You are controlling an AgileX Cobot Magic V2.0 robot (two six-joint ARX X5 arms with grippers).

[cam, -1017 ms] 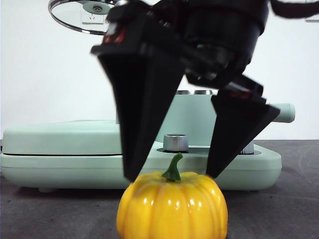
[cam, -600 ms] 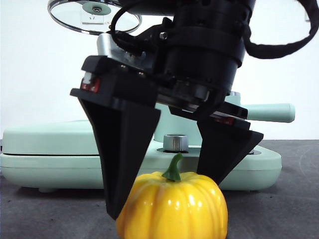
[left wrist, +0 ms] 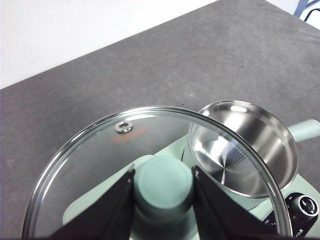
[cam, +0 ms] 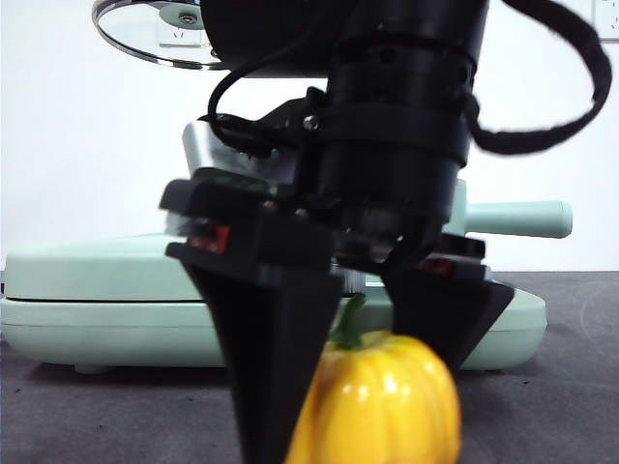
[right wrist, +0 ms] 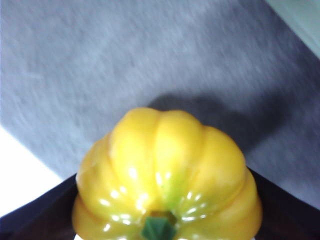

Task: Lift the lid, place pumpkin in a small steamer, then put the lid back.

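Step in hand: gripping the pumpkin (cam: 382,396). Right pincer (cam: 358,387) clenched on its flanks, one jaw each side, stem up between them. Left pincer (left wrist: 163,192) holds the lid (left wrist: 100,165) by its knob, above the open steamer (left wrist: 242,145). Next: lift, carry to steamer. Pumpkin's base cut off; table contact unclear.

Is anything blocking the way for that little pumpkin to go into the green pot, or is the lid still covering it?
Nothing visible blocks it. The left gripper holds the lid by its knob, up above the small steamer, whose steel bowl is open and empty. The right gripper is clamped around the pumpkin, in front of the pot.
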